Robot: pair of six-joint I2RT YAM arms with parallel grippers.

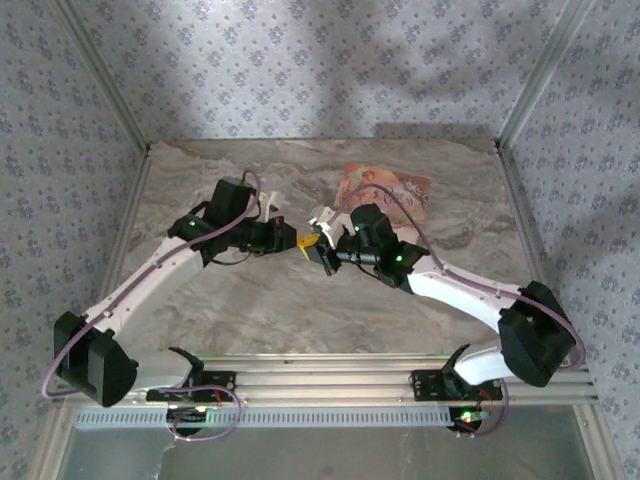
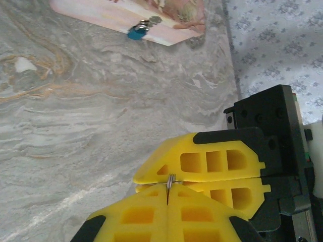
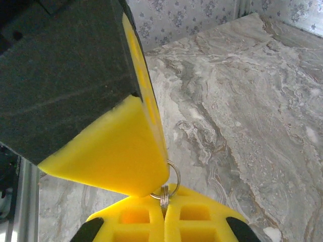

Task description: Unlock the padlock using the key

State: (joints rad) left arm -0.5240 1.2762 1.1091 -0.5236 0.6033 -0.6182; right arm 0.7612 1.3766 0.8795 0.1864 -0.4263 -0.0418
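Both arms meet nose to nose over the middle of the tabletop [image 1: 250, 310]. The left gripper [image 1: 297, 240] and the right gripper [image 1: 316, 245] press their yellow tips together in the air. Each is closed on the same thin sliver of metal, which I take for the key [image 2: 170, 182]. From the right wrist I see its key ring [image 3: 179, 176] looping out beside the left gripper's wedge.

The padlock [image 2: 136, 32], if that is what the small blue and silver thing is, lies well apart from them. It hangs from the clasp of the pink box [image 2: 101, 12] toward the far side of the tabletop, with no gripper holding it.

The worry, as I see it, is two grips on one tiny piece. If either arm pulls or twists while the other is clamped, the key could bend, or spring out and drop to the tabletop. I cannot tell how much metal each pair of tips has. If one lets go and the other has only an edge or the ring, the key may swing loose and point the wrong way for the keyhole.

Later the lock itself looks like trouble. It hangs on the clasp of a box, so it would likely swing away from a pushing key unless one gripper steadies it first.
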